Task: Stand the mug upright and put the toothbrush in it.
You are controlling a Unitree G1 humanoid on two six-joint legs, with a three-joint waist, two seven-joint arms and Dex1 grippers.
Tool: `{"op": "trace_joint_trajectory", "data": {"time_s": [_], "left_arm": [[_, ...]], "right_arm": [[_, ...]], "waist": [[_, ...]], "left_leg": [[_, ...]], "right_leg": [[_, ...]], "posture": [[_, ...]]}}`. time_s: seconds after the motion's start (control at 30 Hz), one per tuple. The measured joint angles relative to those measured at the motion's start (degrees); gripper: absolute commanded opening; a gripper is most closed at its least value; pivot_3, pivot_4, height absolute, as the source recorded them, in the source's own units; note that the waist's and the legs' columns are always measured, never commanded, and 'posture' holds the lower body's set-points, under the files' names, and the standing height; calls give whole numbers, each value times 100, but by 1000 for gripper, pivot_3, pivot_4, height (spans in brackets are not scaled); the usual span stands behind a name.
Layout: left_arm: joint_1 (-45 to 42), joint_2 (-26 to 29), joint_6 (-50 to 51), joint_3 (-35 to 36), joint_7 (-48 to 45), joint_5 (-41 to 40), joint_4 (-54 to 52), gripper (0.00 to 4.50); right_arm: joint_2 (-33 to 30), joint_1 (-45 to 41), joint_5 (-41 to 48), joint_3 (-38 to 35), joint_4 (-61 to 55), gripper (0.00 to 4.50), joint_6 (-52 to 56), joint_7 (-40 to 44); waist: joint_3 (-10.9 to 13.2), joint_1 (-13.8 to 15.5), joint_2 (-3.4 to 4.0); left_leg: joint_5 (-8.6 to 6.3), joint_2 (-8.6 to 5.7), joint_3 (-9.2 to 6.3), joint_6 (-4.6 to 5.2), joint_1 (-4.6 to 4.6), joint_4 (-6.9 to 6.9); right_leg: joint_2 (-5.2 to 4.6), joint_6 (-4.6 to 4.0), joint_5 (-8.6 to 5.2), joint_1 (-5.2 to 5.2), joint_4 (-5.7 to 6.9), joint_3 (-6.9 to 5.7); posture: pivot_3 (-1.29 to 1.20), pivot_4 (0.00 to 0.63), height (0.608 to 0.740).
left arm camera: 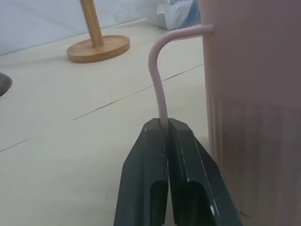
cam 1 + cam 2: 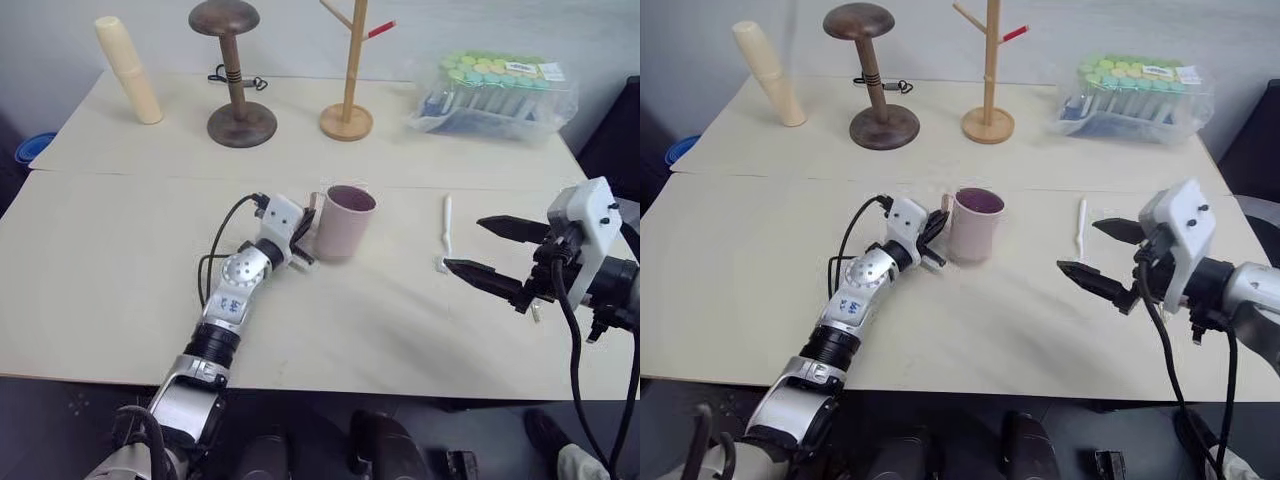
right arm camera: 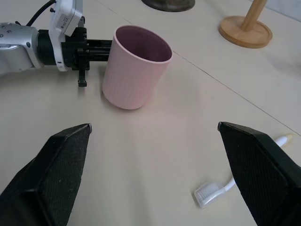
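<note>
Toothbrush [image 2: 447, 234]: lying lengthwise away from robot, just beside right gripper [image 2: 480, 250], gaping empty.
Mug [image 2: 343, 222]: standing upright, left gripper [image 2: 303, 240] pinching its handle.

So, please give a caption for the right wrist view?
Open right gripper above the toothbrush; left gripper holds the upright mug by its handle.

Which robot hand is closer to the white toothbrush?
The right. Its open gripper hovers just beside the toothbrush lying on the table. The left gripper is farther off, jaws shut on the handle of the upright pink mug.
</note>
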Motion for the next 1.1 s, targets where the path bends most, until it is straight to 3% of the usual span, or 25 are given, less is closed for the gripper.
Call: {"op": "trace_joint_trajectory", "data": {"time_s": [0.17, 0.43, 0.57, 0.63, 0.77, 0.83, 0.97, 1.1], "left_arm": [[578, 171, -67, 179, -222, -53, -307, 1319], [1521, 935, 1203, 310, -934, -329, -2484, 3743], [1696, 1789, 3047, 780, -1567, -1319, -3720, 3743], [1654, 2482, 3971, 991, -2133, -2012, -4186, 3743], [1157, 4410, 5551, 1310, -4008, -3623, -4822, 3743], [541, 4929, 5961, 1540, -4623, -4189, -4790, 3743], [-852, 4795, 6393, 1610, -4746, -4730, -4357, 3743], [-1197, 4612, 6308, 1436, -4685, -4604, -4034, 3743]], "right_arm": [[1, 96, 26, -2, 0, 4500, 1, -10], [2, -68, -81, 278, 233, 4500, -46, 9], [108, -447, -325, 754, 595, 4500, -8, -201], [202, -698, -509, 1033, 838, 4500, 3, -321], [561, -1725, -1076, 1817, 1746, 4500, 135, -717], [799, -2252, -1412, 2111, 2369, 4500, 233, -924], [1441, -3074, -2045, 2506, 3610, 4500, 264, -1368], [1699, -3434, -2382, 2601, 4301, 4500, 304, -1447]], "waist": [[-1, -16, 1], [-1, -56, 2], [-1, -77, 1], [-1, -89, 2], [0, -108, 3], [1, -72, 14], [1, -88, 16], [3, -177, 21]], "left_leg": [[-1, 3, -1, 1, 1, -1], [-1, 6, -6, 1, 0, 2], [-1, 12, -8, 1, 1, 2], [-1, 14, -8, 0, 0, 2], [-1, 11, -7, 0, -2, 2], [-1, 7, -8, 0, -2, 0], [0, 2, -8, 0, -6, -3], [1, 3, -6, -3, -3, -31]], "right_leg": [[-1, 0, 0, 1, 0, -1], [-2, 0, 0, 2, 1, 1], [2, -2, -1, 1, 2, 1], [3, -5, -3, 1, 2, 1], [4, -7, -4, -1, 0, -1], [3, -9, -5, 0, -4, -1], [5, -5, -3, 0, -8, -3], [9, -10, -6, -11, -10, -10]], "posture": [[0, 150, 740], [0, 150, 740], [0, 150, 740], [0, 150, 740], [0, 150, 740], [0, 150, 740], [0, 150, 740], [0, 150, 740]]}}
